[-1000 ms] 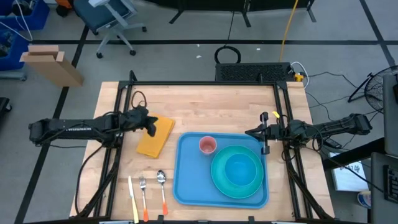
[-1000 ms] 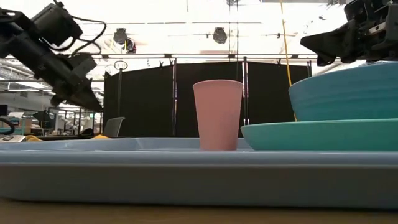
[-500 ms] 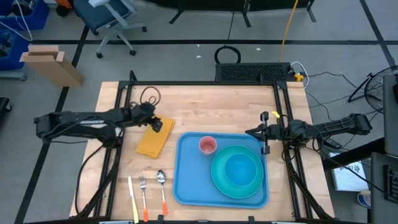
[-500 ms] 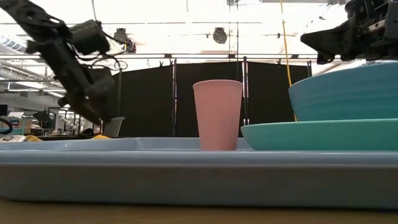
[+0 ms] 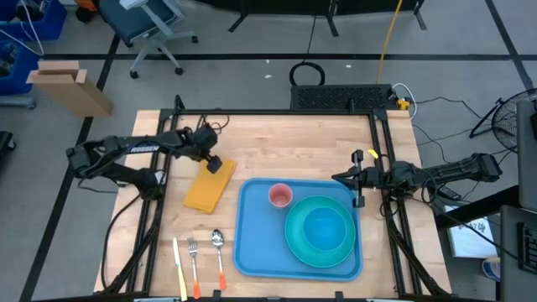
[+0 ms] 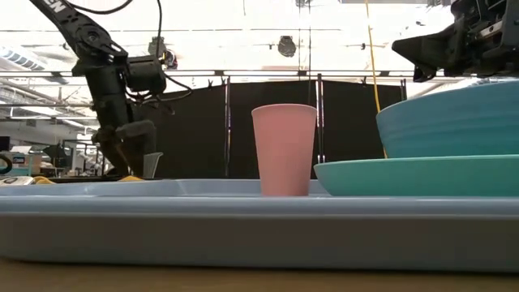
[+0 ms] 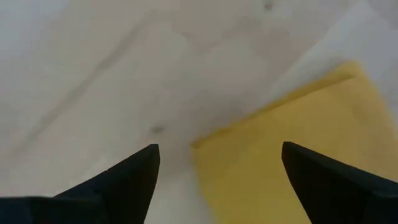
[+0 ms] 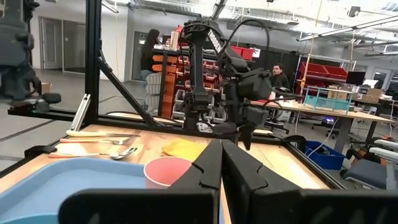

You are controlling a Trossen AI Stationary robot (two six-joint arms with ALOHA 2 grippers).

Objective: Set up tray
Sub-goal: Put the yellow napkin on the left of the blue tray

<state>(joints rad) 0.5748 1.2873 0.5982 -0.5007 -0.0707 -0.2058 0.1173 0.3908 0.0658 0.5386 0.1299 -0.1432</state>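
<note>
The light-blue tray (image 5: 254, 239) lies on the wooden table and carries a pink cup (image 5: 279, 196) and a turquoise bowl on a turquoise plate (image 5: 319, 231). Left of the tray, a folded yellow napkin (image 5: 207, 186) lies flat on the table. My left gripper (image 5: 215, 164) points down, open, just over the napkin's far end (image 7: 292, 143); one finger is above the cloth and the other above bare wood. My right gripper (image 5: 340, 179) hangs shut above the tray's far right corner, with nothing between its fingers (image 8: 221, 163).
A knife, a fork and a spoon (image 5: 198, 254) lie side by side on the table near its front edge, left of the tray. Black frame rails (image 5: 159, 193) run along both table sides. People and shelves show in the room beyond the table (image 8: 152, 56).
My left gripper was shut and slanted over the napkin. It has since swung a little toward the table's far right, tipped until its fingers point more steeply down, and opened wide. The napkin lies where it was. My right arm has kept still.
</note>
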